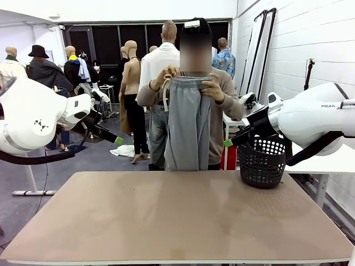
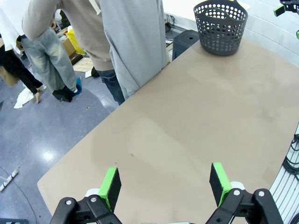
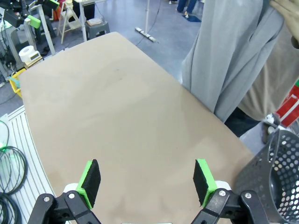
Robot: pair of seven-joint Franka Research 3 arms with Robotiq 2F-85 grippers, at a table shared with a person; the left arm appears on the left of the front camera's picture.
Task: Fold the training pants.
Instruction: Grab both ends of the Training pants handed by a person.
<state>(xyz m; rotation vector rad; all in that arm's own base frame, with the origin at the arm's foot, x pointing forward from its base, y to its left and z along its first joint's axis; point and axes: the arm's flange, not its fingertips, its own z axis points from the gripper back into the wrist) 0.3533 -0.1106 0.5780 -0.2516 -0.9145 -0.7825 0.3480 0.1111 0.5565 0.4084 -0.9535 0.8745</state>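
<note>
The person (image 1: 191,83) stands at the far side of the desk (image 1: 177,221) and holds the pants (image 1: 188,122) up in the air with both hands (image 1: 213,88) gripping the gathered waistband at chest height. The pants hang straight down, long axis upright: waist at the top, legs pointing to the floor. The two legs lie together in one narrow grey column in front of the person's body. The lower ends drop to about the level of the desk's far edge. They seem to hang just behind that edge rather than on the top, though whether they touch it is hard to tell. A pale drawstring loops beside the hand on the picture's left.

A dark perforated basket (image 1: 262,160) stands on the desk's far right corner, well apart from the pants.

The left fingers (image 1: 118,140) hover over the desk's left side, above its level and pointing inward. In the left wrist view their green pads (image 2: 111,183) stand wide apart over bare desk, with nothing between them. The right fingers (image 1: 228,143) hang just beside the basket, also raised. Their pads (image 3: 89,179) are likewise spread wide — empty, with the pants (image 3: 229,60) well ahead of them.
</note>
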